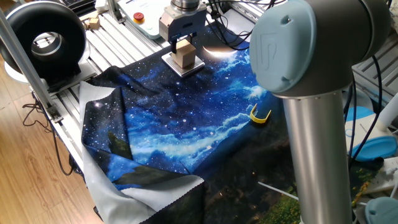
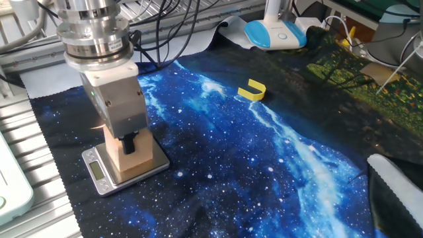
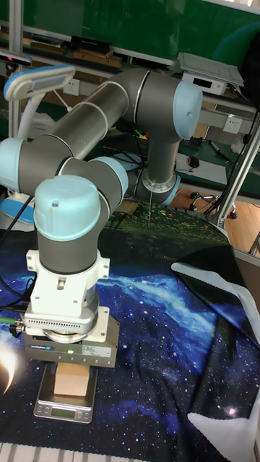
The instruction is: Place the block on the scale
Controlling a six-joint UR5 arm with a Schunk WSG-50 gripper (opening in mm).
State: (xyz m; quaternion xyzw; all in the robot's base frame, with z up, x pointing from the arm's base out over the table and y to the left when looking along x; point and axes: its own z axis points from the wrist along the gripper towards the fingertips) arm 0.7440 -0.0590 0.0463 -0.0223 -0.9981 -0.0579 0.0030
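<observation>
The surface (image 1: 106, 43) is ribbed aluminium, partly covered by a starry blue galaxy cloth (image 2: 264, 152). The block (image 2: 129, 158) sits on the scale (image 2: 99, 173) at the cloth's edge. The end effector (image 2: 129, 147) stands directly over the block, fingers alongside it; whether it grips, I cannot tell. A yellow curved piece (image 2: 252, 90) lies well apart.
</observation>
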